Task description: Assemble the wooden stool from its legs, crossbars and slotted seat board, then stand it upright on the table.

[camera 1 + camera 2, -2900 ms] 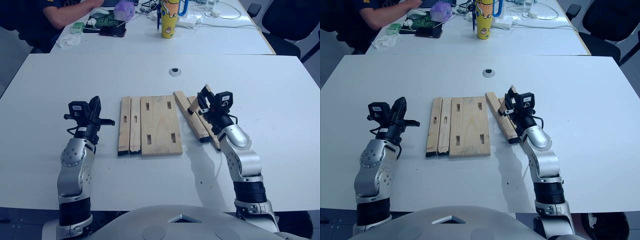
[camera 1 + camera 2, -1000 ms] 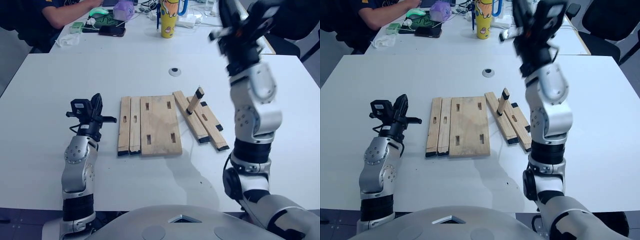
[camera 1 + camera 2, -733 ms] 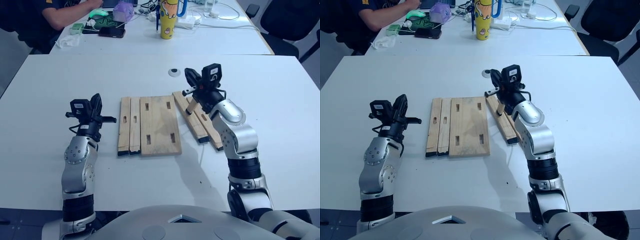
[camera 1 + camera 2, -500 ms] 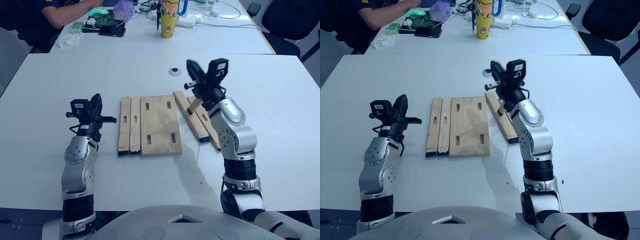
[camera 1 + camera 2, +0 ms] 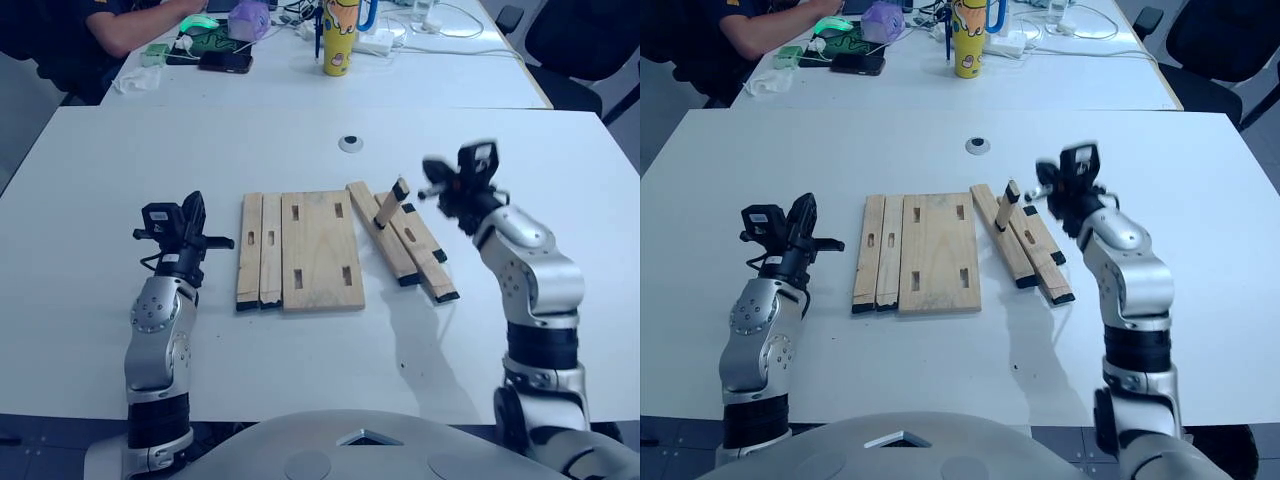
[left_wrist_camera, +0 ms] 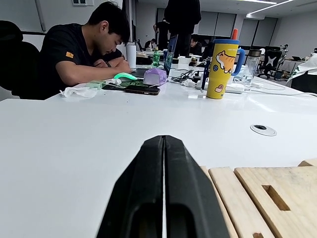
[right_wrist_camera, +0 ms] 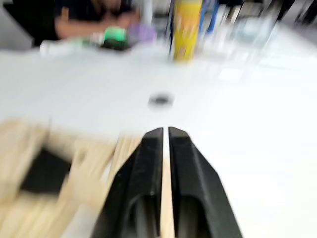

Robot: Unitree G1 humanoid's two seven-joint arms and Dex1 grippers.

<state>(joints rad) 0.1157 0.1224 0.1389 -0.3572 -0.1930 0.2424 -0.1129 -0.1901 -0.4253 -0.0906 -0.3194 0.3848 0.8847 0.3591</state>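
The slotted seat board (image 5: 320, 250) lies flat mid-table, with two narrow slotted boards (image 5: 259, 248) lying against its left edge. Two long legs (image 5: 405, 242) lie side by side at an angle to its right. A short crossbar (image 5: 391, 202) stands upright in the left one, its dark tip raised. My right gripper (image 5: 434, 191) hovers just right of that crossbar, shut and holding nothing; its fingers (image 7: 153, 148) nearly touch. My left gripper (image 5: 192, 215) rests left of the narrow boards, shut and holding nothing, its fingers (image 6: 163, 168) pointing across the table.
A round cable grommet (image 5: 350, 144) sits in the tabletop behind the boards. A yellow cup (image 5: 339, 38), a phone and other clutter stand on the far table, where a person sits. Bare white table surrounds the wooden parts.
My right arm swung from above the crossbar out to the right. The crossbar stays upright in the left leg. The left arm has not moved.
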